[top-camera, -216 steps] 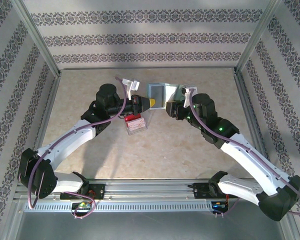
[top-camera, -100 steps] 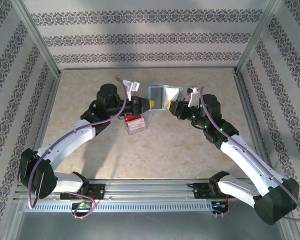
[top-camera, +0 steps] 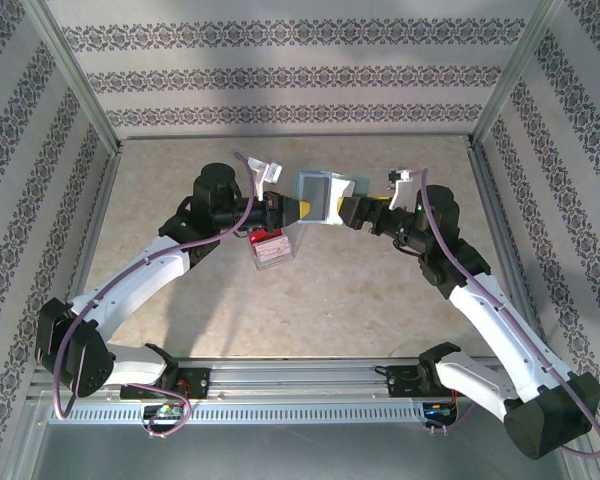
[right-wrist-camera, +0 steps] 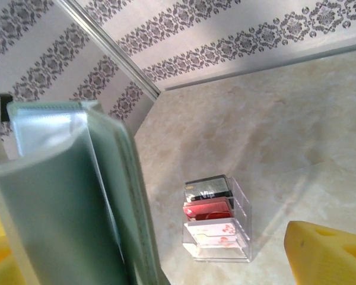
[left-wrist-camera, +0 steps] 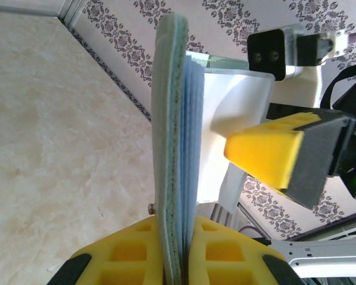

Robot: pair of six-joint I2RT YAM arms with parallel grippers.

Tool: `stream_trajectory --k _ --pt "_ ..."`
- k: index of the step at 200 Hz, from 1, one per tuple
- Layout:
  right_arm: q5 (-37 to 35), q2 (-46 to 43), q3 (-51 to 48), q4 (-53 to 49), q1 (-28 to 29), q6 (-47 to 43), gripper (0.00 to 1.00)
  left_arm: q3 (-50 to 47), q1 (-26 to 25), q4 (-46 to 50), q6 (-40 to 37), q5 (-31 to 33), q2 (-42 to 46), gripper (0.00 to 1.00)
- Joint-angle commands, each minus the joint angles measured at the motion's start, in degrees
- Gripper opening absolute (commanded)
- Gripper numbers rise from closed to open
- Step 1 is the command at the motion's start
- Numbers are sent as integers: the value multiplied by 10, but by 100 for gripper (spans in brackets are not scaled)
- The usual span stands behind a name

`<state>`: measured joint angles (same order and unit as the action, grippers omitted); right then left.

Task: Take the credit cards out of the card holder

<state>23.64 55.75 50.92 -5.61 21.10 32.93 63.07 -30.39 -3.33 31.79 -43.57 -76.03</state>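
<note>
The card holder point(top-camera: 320, 192) is a pale teal wallet held up off the table, with my left gripper point(top-camera: 302, 207) shut on its left edge. In the left wrist view the card holder point(left-wrist-camera: 173, 136) stands edge-on, pinched between the yellow fingers point(left-wrist-camera: 225, 252), and its clear sleeves fan out to the right. My right gripper point(top-camera: 356, 212) is open beside the holder's right flap, one finger point(left-wrist-camera: 267, 153) apart from the sleeves. From the right wrist view the card holder point(right-wrist-camera: 65, 196) is close on the left. Credit cards point(right-wrist-camera: 209, 199), black, red and white, stand in a clear tray. The sleeves' contents are hidden.
The clear tray point(top-camera: 273, 248) sits on the beige table just under the left gripper, and the tray point(right-wrist-camera: 243, 234) also lies below in the right wrist view. Patterned walls point(top-camera: 280, 75) and metal frame posts enclose the table on three sides.
My right gripper has opened wide and its wrist has turned, with the fingers still beside the holder. The left gripper has kept its hold and barely moved.
</note>
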Motion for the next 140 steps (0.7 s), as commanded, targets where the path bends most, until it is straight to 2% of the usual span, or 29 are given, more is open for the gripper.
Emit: stream_trajectory --k 1,34,98,140 --pt "32 -2 35 -14 -4 -1 98 30 -7 16 -29 -16 1 4" --pt "30 20 58 -31 -1 4 98 34 -6 17 -34 -20 -3 4" --pt "-60 70 126 -136 33 -30 98 32 -6 15 -36 -23 1 4" --pt "-68 69 126 -144 38 -32 79 36 -6 18 -40 -14 1 4"
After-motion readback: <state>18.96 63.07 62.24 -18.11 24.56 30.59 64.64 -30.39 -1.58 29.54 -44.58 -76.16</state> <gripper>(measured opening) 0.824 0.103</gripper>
